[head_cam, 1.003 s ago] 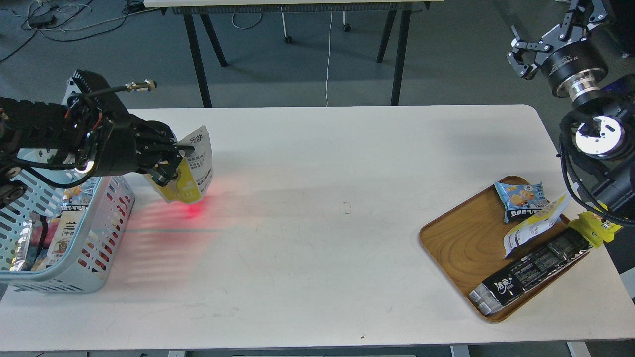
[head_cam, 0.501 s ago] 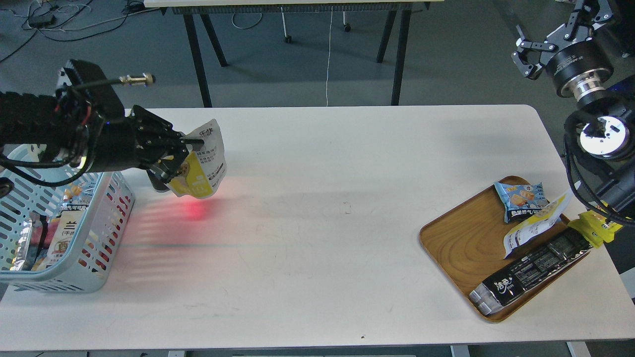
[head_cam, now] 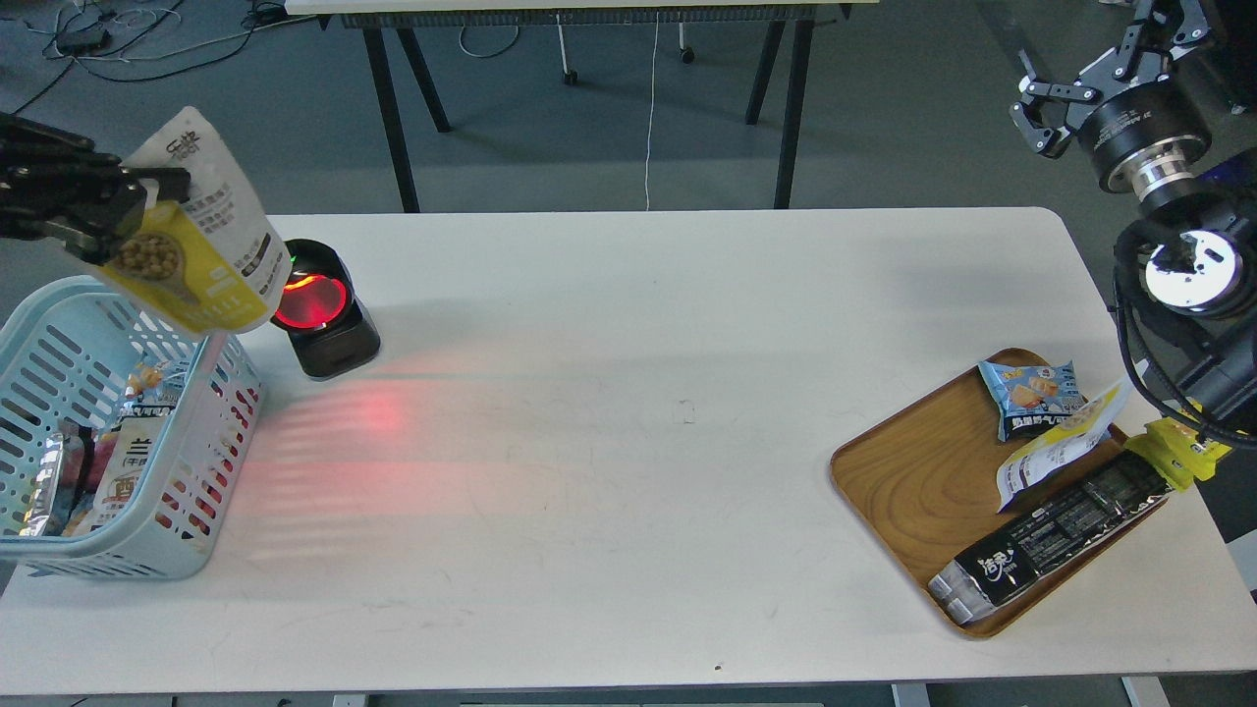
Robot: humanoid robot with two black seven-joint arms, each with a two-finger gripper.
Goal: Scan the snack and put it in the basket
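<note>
Head view: left tool (head_cam: 133, 191) pinches the snack (head_cam: 196, 236) above the basket (head_cam: 59, 304); right tool (head_cam: 1056, 93) (raised) spread.

The black bar packet (head_cam: 1051, 535) on the wooden tray (head_cam: 913, 481) bears white Chinese brush characters at its 7 o'clock end. A white pouch (head_cam: 133, 466) in the basket (head_cam: 59, 314) shows "兰". The snack (head_cam: 196, 236) carries unreadable small print.

Red-lit scanner (head_cam: 324, 309); wooden tray (head_cam: 913, 481) holds packets.
</note>
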